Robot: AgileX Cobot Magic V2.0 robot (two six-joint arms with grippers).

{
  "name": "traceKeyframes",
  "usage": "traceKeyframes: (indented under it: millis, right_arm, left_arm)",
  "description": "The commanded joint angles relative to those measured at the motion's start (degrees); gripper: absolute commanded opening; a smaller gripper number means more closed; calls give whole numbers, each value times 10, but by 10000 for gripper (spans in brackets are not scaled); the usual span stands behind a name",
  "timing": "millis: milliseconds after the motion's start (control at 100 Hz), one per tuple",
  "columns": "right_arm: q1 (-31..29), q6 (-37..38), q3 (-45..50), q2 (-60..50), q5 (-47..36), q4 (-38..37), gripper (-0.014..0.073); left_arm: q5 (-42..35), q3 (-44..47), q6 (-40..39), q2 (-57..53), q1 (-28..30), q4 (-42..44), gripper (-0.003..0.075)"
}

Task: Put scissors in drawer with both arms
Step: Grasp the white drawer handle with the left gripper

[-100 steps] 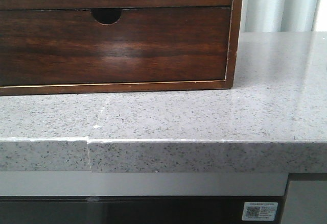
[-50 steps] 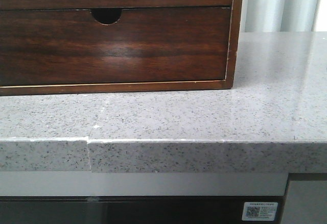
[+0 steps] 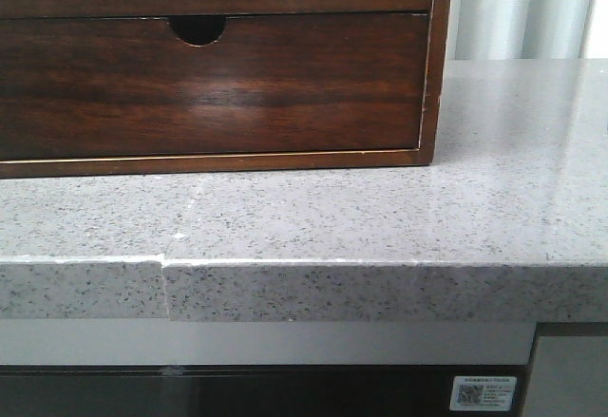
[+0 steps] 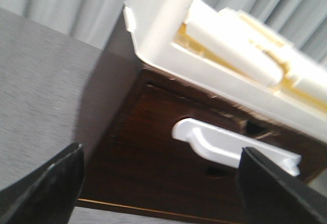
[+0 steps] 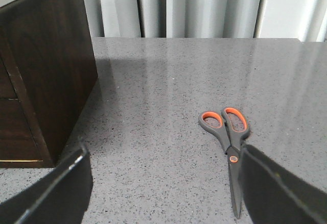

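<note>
scissors [image 5: 228,145] on counter [image 5: 168,106], right of cabinet [image 5: 46,71]

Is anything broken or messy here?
Nothing spilled or messy. The one odd spot is the stone countertop's front edge, where a seam leaves a small step with tiny chips. The scissors lie flat and closed on the counter, and the wooden drawer cabinet looks whole.

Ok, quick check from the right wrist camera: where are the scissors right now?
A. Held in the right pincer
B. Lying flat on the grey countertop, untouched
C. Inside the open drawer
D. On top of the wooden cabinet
B: the scissors lie flat on the grey countertop, clear of the wooden cabinet, and the open right pincer holds nothing.
</note>
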Motion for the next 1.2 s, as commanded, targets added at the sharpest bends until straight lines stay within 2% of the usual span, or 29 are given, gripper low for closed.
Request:
traceKeyframes:
  millis: [0, 210, 460, 530, 670, 910, 1190]
  right_arm:
    - [-4, -2, -21, 9, -51, 0, 534]
    - [-4, -2, -21, 9, -51, 0, 534]
    - [-4, -2, -21, 9, -51, 0, 534]
    - [-4, -2, -21, 9, -51, 0, 534]
    - [-4, -2, -21, 9, -51, 0, 534]
    - [-4, -2, -21, 9, -51, 0, 534]
    - [-4, -2, -21, 9, -51, 0, 534]
  left_arm:
    - [-39, -8, -6, 10, 2, -96, 566]
    - [-25, 3, -6, 46, 2, -195, 566]
    - [15, 3, 2, 142, 2, -304, 566]
    - [34, 2, 41, 171, 2, -352, 566]
    - [82, 2, 175, 229, 2, -489, 566]
    - [204, 1, 363, 329, 2, -670, 566]
    - [264, -44, 404, 404, 2, -675, 564]
